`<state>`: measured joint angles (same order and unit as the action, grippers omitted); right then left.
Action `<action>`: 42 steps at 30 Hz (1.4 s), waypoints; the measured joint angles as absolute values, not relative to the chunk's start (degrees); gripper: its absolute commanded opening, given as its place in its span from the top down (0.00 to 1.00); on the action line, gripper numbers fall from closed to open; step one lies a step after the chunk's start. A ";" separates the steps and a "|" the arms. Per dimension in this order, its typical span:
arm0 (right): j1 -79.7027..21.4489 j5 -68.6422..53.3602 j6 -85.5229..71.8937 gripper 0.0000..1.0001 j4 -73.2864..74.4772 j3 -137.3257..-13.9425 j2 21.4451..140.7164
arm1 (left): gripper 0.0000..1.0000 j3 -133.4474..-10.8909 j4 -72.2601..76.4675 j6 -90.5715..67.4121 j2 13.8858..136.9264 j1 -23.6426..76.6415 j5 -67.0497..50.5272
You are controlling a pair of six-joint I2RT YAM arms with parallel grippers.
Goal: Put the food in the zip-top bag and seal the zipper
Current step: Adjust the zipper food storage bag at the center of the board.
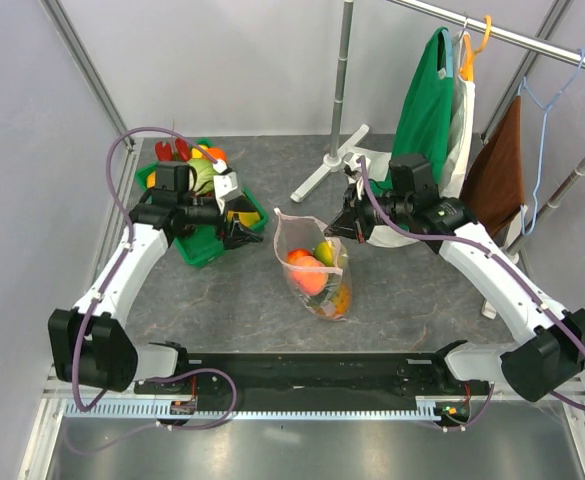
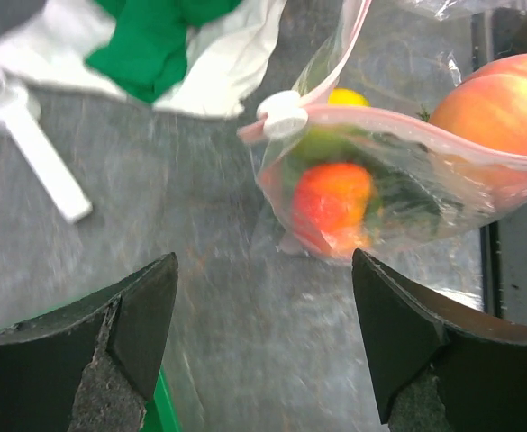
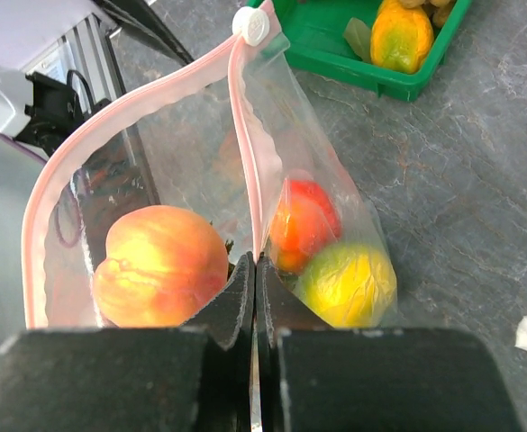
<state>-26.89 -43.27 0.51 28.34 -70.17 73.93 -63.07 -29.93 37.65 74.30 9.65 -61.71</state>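
Observation:
The zip-top bag (image 1: 315, 268) stands at mid-table with its mouth open, holding a red-yellow peach (image 3: 161, 265), a red fruit (image 3: 304, 220) and a yellow-green fruit (image 3: 349, 283). My right gripper (image 3: 256, 261) is shut on the bag's pink zipper (image 3: 243, 135) and holds that edge up; it also shows in the top view (image 1: 344, 226). The white slider (image 3: 251, 25) sits at the zipper's far end. My left gripper (image 1: 240, 234) is open and empty, left of the bag and well above the table. Its view shows the bag (image 2: 398, 180) and peach (image 2: 502, 99) ahead of the gripper (image 2: 263, 270).
A green tray (image 1: 204, 250) with more toy food (image 1: 206, 172) lies at the left, behind my left gripper; an orange-yellow piece (image 3: 404, 38) lies in it. A clothes rack with a green garment (image 1: 427, 100) and brown cloth (image 1: 497, 165) stands at the back right, its white foot (image 1: 327, 170) on the table.

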 measured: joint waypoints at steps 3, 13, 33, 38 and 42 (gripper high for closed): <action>-26.89 -43.66 3.27 1.00 30.06 -71.31 73.93 | 0.18 -62.39 -24.67 39.86 76.29 11.20 -64.20; -26.89 -44.05 11.84 1.00 34.41 -75.20 74.30 | 0.64 -64.77 -13.17 36.93 86.67 15.14 -73.23; -27.18 -40.27 19.22 0.23 36.93 -79.75 75.99 | 0.98 -57.71 -11.75 9.80 61.04 17.69 -69.93; -27.11 -39.86 16.93 0.11 36.91 -82.65 75.99 | 0.98 -56.90 -13.89 8.08 61.30 17.72 -67.05; -27.77 -40.45 14.79 0.11 36.05 -85.49 75.77 | 0.98 -56.95 -16.97 8.69 61.63 18.50 -65.56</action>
<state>-27.77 -40.45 14.79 36.05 -85.49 75.77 -56.95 -16.97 8.69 61.63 18.50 -65.56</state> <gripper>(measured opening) 0.892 0.026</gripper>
